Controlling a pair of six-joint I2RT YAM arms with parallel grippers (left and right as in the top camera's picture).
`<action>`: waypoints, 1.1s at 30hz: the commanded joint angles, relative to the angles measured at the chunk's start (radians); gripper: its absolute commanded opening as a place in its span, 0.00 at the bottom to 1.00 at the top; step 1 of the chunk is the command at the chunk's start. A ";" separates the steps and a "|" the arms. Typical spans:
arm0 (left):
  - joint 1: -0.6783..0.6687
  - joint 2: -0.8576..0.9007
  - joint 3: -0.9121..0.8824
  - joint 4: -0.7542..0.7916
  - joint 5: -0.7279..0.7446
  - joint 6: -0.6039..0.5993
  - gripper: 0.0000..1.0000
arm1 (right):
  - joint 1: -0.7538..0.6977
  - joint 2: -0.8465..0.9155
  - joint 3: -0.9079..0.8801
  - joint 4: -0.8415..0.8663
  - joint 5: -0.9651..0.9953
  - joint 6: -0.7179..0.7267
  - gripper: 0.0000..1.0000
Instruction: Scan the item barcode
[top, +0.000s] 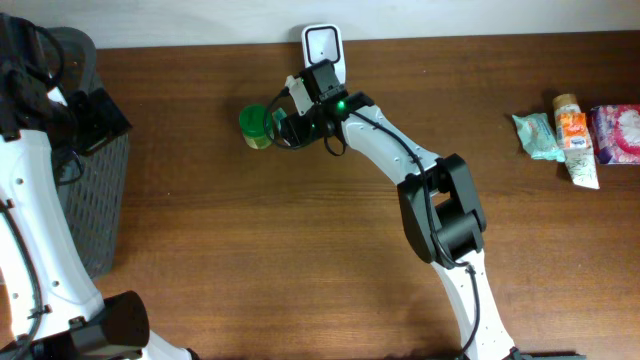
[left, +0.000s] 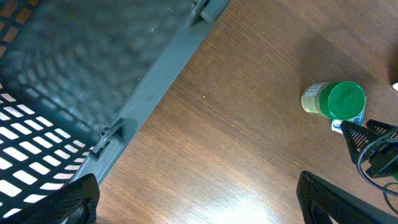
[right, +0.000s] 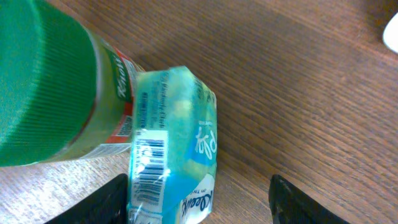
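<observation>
The right tool (right: 199, 205) — jaws apart — straddles a teal plastic tissue packet (right: 174, 149), a green-lidded plastic jar (right: 43, 81) touching at nine o'clock; the left tool (left: 199, 205) gapes wide.

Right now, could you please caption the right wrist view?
Jaws flank a teal packet, barcode showing, touching a green-lidded jar.

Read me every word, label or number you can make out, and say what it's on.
"ply": sideways on the teal packet.
"Klee", cut off at the picture's edge: same packet.
"Kn", rest hidden: label of the green-lidded jar.
Barcode on the packet: digits too small.
Packages at the table's right end: too small to read.
</observation>
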 joint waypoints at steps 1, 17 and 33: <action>0.004 -0.021 -0.001 -0.001 -0.008 -0.014 0.99 | 0.011 0.010 0.002 0.023 0.019 -0.010 0.65; 0.004 -0.021 -0.001 -0.001 -0.008 -0.013 0.99 | 0.007 -0.080 0.003 -0.098 0.229 0.002 0.04; 0.004 -0.021 -0.001 -0.001 -0.008 -0.014 0.99 | 0.027 -0.127 -0.122 -0.458 0.540 0.332 0.40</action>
